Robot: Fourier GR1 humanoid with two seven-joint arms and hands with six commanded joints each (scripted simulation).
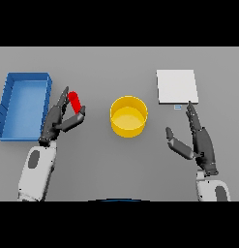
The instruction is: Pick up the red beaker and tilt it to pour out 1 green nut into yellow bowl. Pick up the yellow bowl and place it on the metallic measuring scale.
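At the far left, a blue rectangular plastic tray (pixel 9 104) is lying on the grey tabletop (pixel 116 164). Just beside its right wall, my left hand (pixel 60 118) is open, with the small red cylindrical beaker (pixel 75 101) between my thumb and my fingers; the beaker is leaning a little to the left at its top and is sticking out above my fingers. To the right, near the middle of the tabletop, the round yellow bowl (pixel 128 116) is standing upright, apart from both hands. Further right and further back, the flat square metallic measuring scale (pixel 176 86) is lying. Just in front of it, my right hand (pixel 202 143) is hovering with its fingers straight and the thumb spread aside, holding nothing.
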